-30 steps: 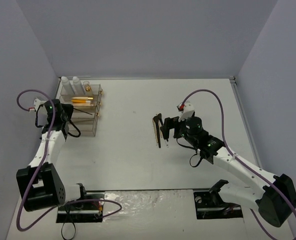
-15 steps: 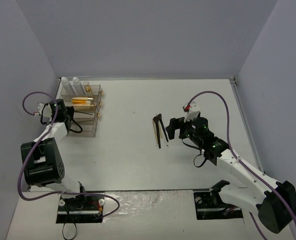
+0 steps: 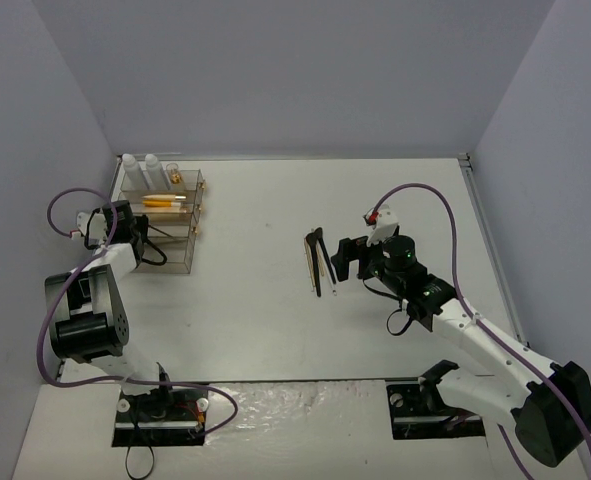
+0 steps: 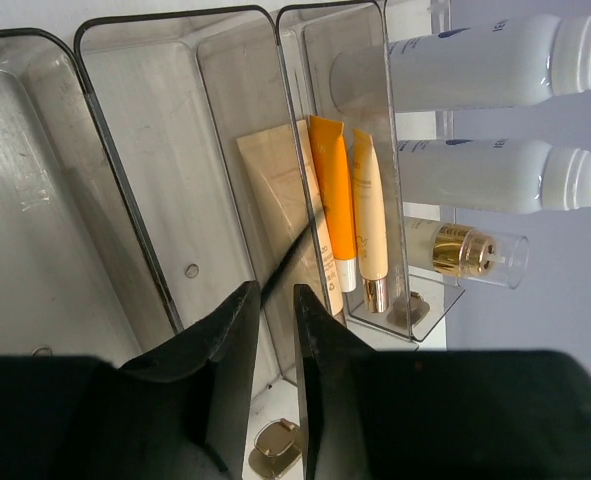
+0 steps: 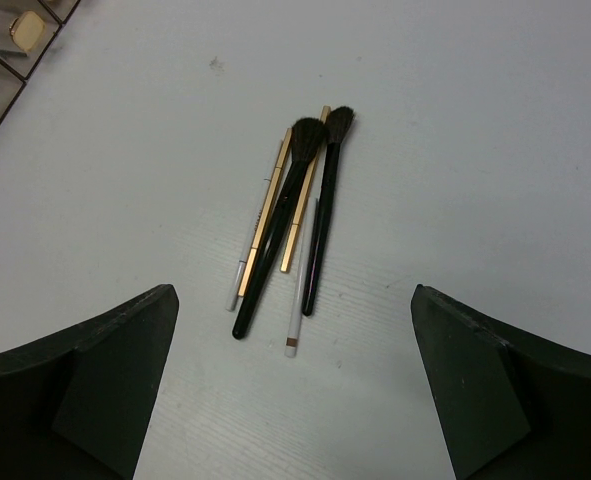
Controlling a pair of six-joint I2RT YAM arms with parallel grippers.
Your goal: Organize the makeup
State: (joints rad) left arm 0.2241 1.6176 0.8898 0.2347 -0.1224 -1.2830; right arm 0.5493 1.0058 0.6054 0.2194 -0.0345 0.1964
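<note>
Poised right gripper (image 5: pixel 295 390) wide apart over mid-counter brushes (image 5: pixel 325 200). Judged them light, stiff, roll-prone; best pinched mid-handle. Let go of slim black stick (image 4: pixel 293 256) with left gripper (image 4: pixel 275 296) at far-left corner.

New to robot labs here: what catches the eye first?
Black brushes and thin sticks lie bundled in the middle of the table, in front of the open right gripper. At the far left, a clear drawer box holds two white bottles, and the left gripper has let go of a slim black stick in it.
</note>
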